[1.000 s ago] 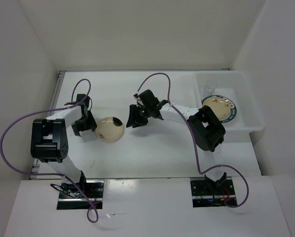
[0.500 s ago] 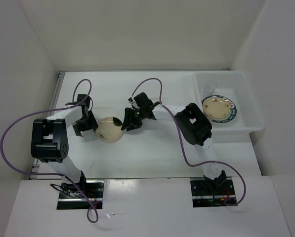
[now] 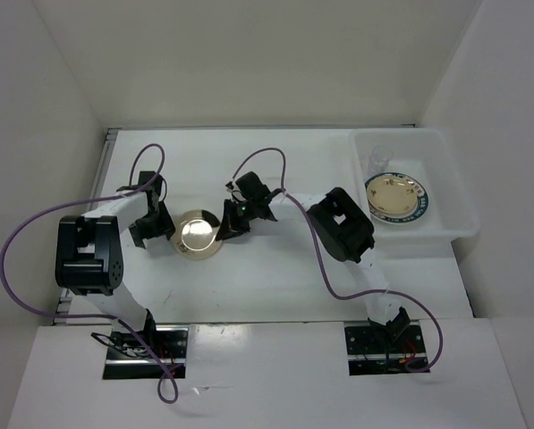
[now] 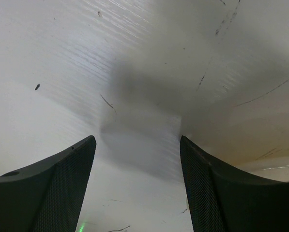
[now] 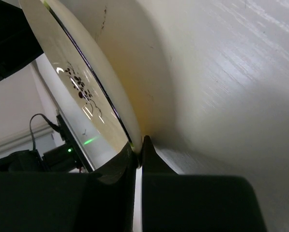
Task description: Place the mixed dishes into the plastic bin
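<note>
A cream flower-marked plate (image 3: 198, 233) lies left of the table's middle. My right gripper (image 3: 224, 226) is shut on its right rim. In the right wrist view the plate (image 5: 86, 87) stands tilted, and its edge is pinched between my right gripper's (image 5: 138, 152) closed jaws. My left gripper (image 3: 164, 234) is open just left of the plate, and nothing lies between its fingers (image 4: 71, 169). The plastic bin (image 3: 454, 179) sits at the back right. It holds a cream plate on a teal-rimmed plate (image 3: 397, 197) and a small clear cup (image 3: 378, 158).
White walls close in the table on the left, back and right. Purple cables loop over both arms. The right arm's elbow (image 3: 340, 223) hangs between the plate and the bin.
My right gripper moved left to the plate and shut on its rim. The plate shifted slightly. The left gripper stayed in place, open.
</note>
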{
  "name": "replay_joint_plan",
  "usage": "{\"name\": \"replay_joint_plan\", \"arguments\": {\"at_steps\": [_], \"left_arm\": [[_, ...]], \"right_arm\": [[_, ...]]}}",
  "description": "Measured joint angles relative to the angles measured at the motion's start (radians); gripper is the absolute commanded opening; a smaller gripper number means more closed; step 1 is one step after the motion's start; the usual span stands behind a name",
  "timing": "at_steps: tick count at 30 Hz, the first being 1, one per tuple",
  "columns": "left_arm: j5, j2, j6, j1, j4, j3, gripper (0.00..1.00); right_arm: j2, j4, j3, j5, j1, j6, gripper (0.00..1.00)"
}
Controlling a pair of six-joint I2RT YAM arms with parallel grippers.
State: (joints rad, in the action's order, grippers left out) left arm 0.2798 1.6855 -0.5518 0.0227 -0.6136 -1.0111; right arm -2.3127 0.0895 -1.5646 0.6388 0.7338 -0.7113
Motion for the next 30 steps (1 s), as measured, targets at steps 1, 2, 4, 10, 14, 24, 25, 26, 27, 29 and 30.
{"name": "replay_joint_plan", "arguments": {"at_steps": [1, 2, 4, 10, 14, 24, 25, 26, 27, 29, 30], "left_arm": [[0.0, -0.001, 0.0, 0.0, 0.001, 0.002, 0.83], [0.003, -0.004, 0.001, 0.0, 0.0, 0.003, 0.86], [-0.003, -0.014, 0.0, -0.001, 0.002, 0.008, 0.9], [-0.013, -0.085, -0.002, -0.01, 0.01, 0.024, 1.0], [-0.013, -0.167, -0.002, -0.01, 0.018, 0.031, 1.0], [-0.042, -0.193, 0.003, -0.01, 0.04, 0.037, 1.0], [-0.044, -0.193, 0.004, -0.01, 0.042, 0.037, 1.0], [-0.047, -0.193, 0.005, -0.01, 0.043, 0.037, 1.0], [-0.05, -0.193, 0.005, -0.01, 0.043, 0.037, 1.0], [-0.052, -0.193, 0.007, -0.01, 0.045, 0.037, 1.0], [-0.053, -0.193, 0.008, -0.01, 0.046, 0.037, 1.0]], "right_arm": [[0.003, 0.002, 0.0, -0.006, 0.0, 0.003, 0.0], [0.01, 0.008, 0.001, -0.02, 0.001, 0.01, 0.0], [0.048, 0.036, 0.006, -0.09, 0.006, 0.037, 0.0], [0.27, 0.195, 0.011, -0.343, -0.01, 0.13, 0.0], [0.47, 0.284, 0.005, -0.478, -0.104, 0.159, 0.0], [0.89, 0.457, 0.108, -0.797, -0.766, 0.152, 0.0], [0.913, 0.474, 0.132, -0.824, -0.823, 0.15, 0.0], [0.933, 0.496, 0.157, -0.854, -0.872, 0.143, 0.0], [0.948, 0.514, 0.18, -0.878, -0.906, 0.139, 0.0], [0.964, 0.564, 0.217, -0.924, -0.948, 0.124, 0.0], [0.965, 0.583, 0.23, -0.94, -0.958, 0.12, 0.0]]}}
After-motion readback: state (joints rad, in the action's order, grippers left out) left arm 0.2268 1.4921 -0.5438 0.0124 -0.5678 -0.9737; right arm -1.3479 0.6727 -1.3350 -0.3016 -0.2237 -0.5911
